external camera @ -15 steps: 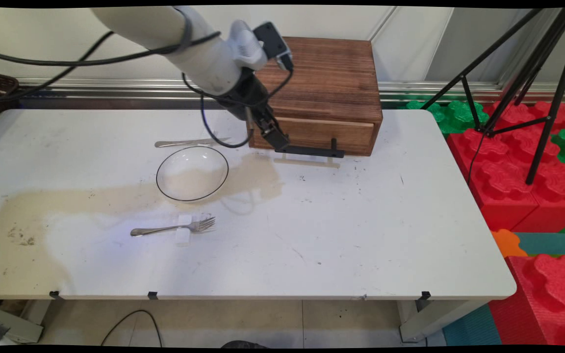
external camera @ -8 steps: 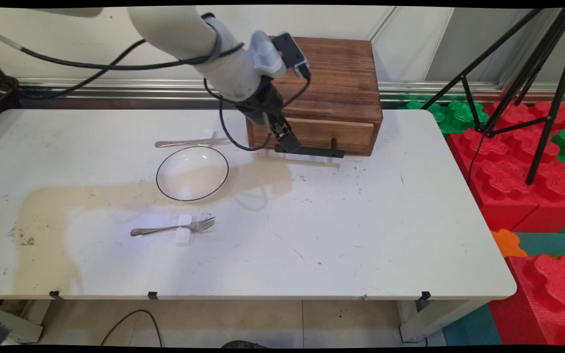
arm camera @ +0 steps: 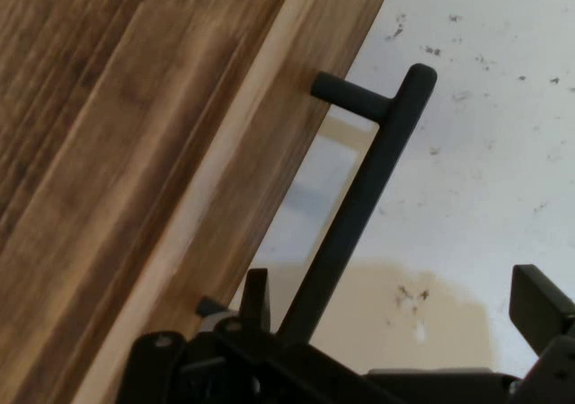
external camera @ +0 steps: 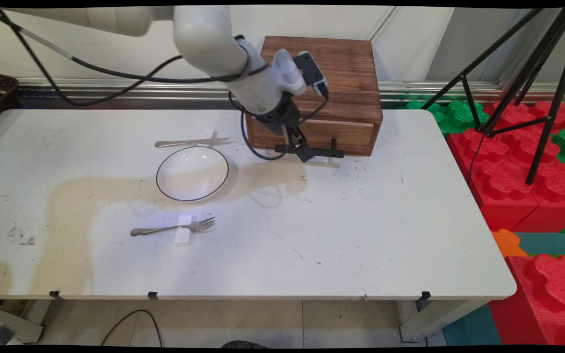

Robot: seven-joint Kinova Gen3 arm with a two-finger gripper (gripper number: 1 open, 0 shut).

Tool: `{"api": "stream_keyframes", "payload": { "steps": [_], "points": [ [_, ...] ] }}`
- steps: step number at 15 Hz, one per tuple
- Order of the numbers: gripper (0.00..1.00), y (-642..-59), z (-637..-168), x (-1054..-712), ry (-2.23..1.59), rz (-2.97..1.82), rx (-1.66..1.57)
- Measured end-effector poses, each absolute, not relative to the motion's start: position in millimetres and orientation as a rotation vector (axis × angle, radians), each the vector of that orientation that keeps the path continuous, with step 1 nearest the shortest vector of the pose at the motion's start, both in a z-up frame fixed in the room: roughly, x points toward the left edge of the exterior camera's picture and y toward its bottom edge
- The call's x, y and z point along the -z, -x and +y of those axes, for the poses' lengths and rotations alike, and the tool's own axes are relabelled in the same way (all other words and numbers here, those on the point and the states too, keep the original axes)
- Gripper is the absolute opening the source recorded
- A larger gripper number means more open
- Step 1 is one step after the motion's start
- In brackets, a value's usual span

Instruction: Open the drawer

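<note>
The black gripper [external camera: 302,149] sits at the black bar handle [external camera: 319,152] of the one wooden drawer box [external camera: 334,83] at the table's [external camera: 361,235] far edge. In the hand view its two fingers [arm camera: 256,296] stand spread with the handle [arm camera: 359,211] between them, not clamped. One white bowl [external camera: 192,173] lies left of the box, one knife [external camera: 189,142] behind the bowl, one fork [external camera: 174,227] in front of it
</note>
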State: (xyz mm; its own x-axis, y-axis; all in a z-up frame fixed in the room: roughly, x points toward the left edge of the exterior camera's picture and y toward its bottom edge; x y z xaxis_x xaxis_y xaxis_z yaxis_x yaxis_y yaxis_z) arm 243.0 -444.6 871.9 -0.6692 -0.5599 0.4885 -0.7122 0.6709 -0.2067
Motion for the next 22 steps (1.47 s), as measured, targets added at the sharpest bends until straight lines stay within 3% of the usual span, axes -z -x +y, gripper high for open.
{"api": "stream_keyframes", "payload": {
  "steps": [22],
  "points": [
    [1.0, -212, -490, -802, -0.955, -2.567, -0.422]
  ]
}}
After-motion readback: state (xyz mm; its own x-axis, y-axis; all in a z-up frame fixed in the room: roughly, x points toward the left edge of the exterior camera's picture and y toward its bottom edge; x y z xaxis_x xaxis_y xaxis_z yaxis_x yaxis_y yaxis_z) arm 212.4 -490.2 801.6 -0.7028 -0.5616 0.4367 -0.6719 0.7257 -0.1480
